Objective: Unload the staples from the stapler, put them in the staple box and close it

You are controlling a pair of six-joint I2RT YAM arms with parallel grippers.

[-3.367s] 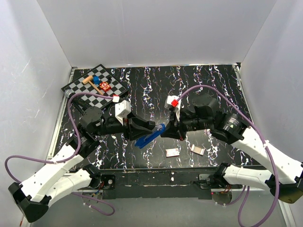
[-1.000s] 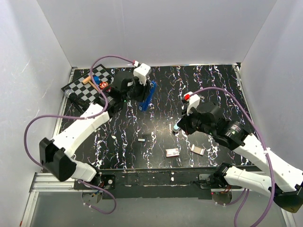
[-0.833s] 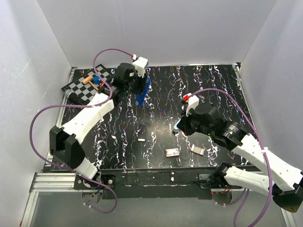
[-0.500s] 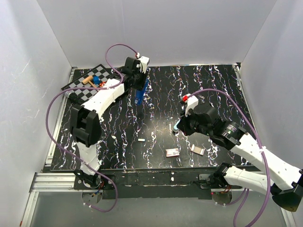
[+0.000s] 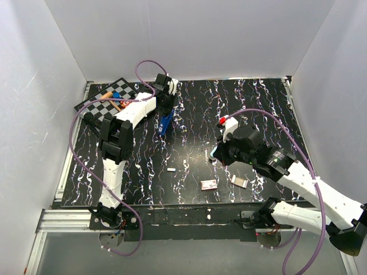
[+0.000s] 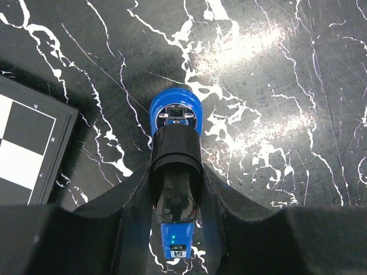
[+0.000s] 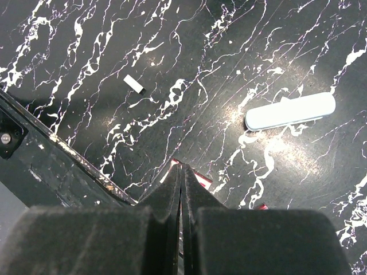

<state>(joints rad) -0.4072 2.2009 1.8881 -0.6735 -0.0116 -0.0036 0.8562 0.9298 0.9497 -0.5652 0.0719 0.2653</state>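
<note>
The blue stapler (image 5: 164, 124) hung clamped in the left gripper (image 6: 175, 177), pointing down over the far left of the black table (image 5: 246, 103), beside a checkerboard (image 6: 26, 150); the staples (image 7: 135, 83) lay mid-table, near the right gripper (image 7: 181, 172), its fingers pressed together on nothing

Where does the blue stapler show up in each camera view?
Top external: the stapler is upper left of centre, just right of the checkerboard.
Left wrist: centre, the stapler is clamped between the left arm's fingers.
Right wrist: not in view.
Shared landmark: the checkerboard, at the left edge of the left wrist view.
</note>
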